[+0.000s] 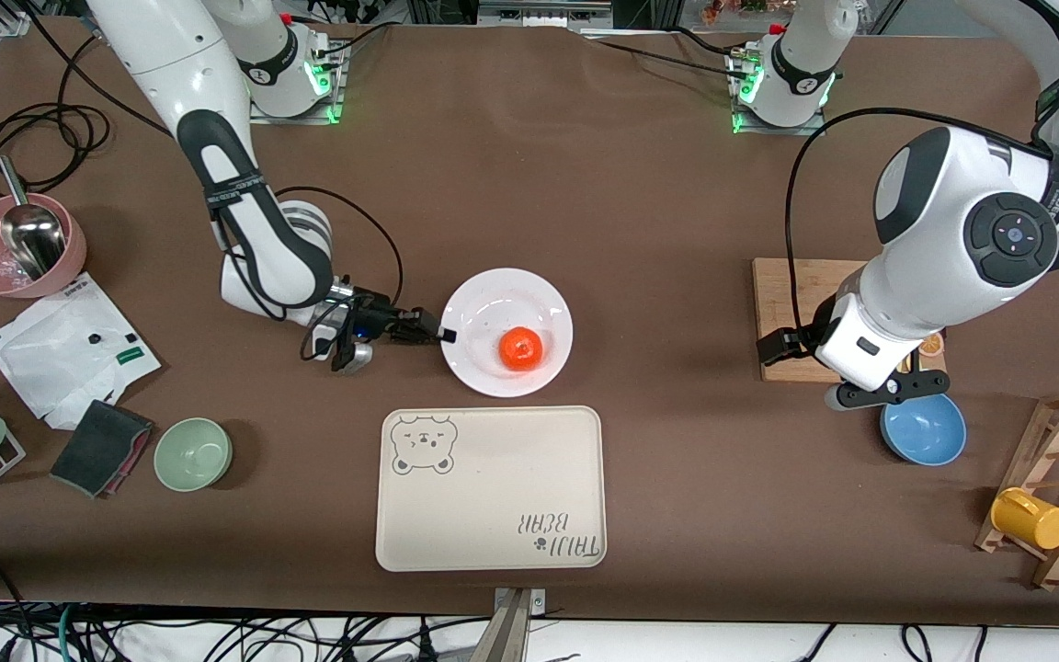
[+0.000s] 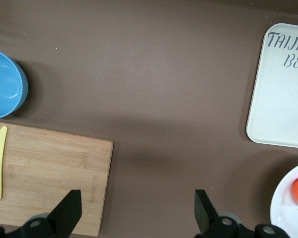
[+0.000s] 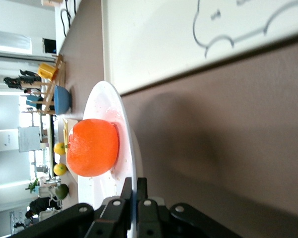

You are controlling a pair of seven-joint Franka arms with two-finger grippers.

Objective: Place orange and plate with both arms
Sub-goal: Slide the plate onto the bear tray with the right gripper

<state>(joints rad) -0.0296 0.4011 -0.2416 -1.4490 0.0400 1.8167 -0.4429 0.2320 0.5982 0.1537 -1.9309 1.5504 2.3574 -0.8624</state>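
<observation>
The orange [image 1: 521, 348] sits inside the white plate [image 1: 483, 299], a little off the middle, toward the left arm's end of the table. The plate is held up above the brown table [image 1: 585, 184], just beside the beige bear-print tray [image 1: 493, 515], which is nearer to the front camera. The two are close, but a narrow strip of table shows between them.

The right gripper [image 1: 446, 336] is at the plate's rim, on the side toward the right arm's end of the table. In the right wrist view its fingers [image 3: 125, 196] are closed on the thin edge of the plate, one above and one below the rim, so this arm holds the plate with the orange on it.

The relation that matters is the direction from plate to tray: the tray lies straight toward the front camera from the plate. I judge that the plate must be carried that way and kept level, because the orange is round and can roll.

The left gripper [image 1: 888, 391] hangs with its jaws wide apart and holds nothing, over the corner of the wooden cutting board [image 1: 796, 285] and the blue bowl [image 1: 925, 432], well apart from the plate. The right arm is clearly the nearer one; the left arm waits.
</observation>
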